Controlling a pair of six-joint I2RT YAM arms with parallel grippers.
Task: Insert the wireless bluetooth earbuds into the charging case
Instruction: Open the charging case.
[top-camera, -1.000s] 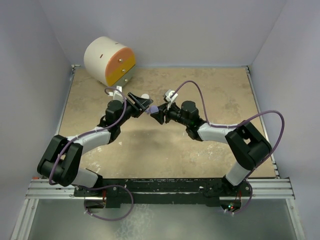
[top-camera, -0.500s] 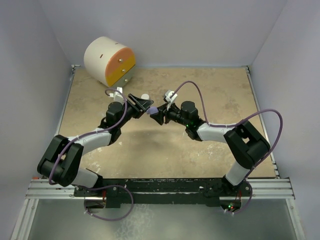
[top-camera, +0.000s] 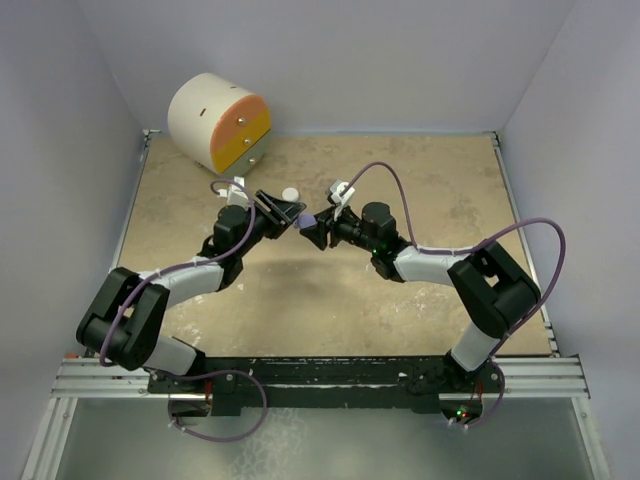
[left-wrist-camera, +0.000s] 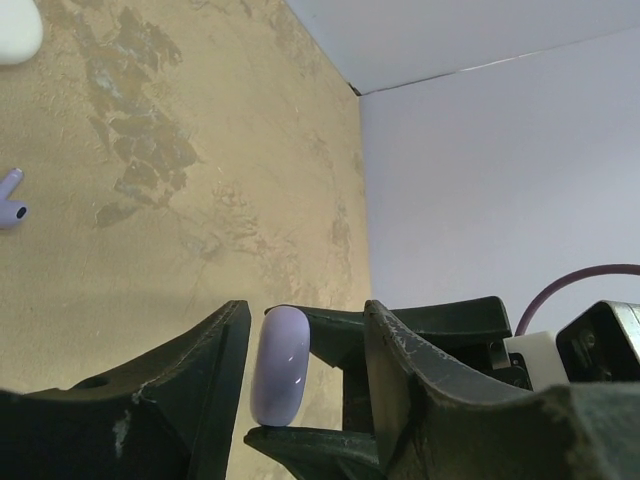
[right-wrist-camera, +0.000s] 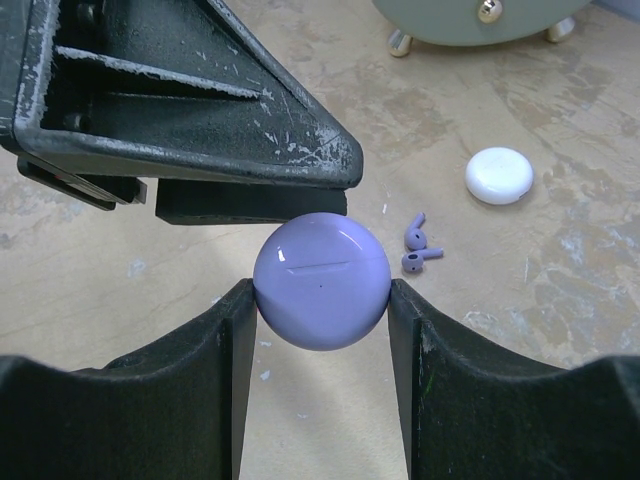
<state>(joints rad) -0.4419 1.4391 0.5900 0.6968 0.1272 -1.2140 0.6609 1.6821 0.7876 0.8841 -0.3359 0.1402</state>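
Your right gripper (right-wrist-camera: 320, 300) is clamping the lilac charging case (right-wrist-camera: 321, 280), presenting its rim between your left gripper's (left-wrist-camera: 305, 340) parted jaws, presumably for opening.

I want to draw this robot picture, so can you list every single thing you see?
Tan stone-look table: one, tan, under everything.
Round lilac plastic charging case: one, lilac, gripped at mid-table.
Tiny purple earbuds: two, purple, together on the table.
Small round white puck: one, white, on the table near the earbuds.
Big white drum with orange face: one, far-left corner.
Right claw: one, black, shut on the case.
Left claw: one, black, open around the case.
Robot arms: two, black and white.
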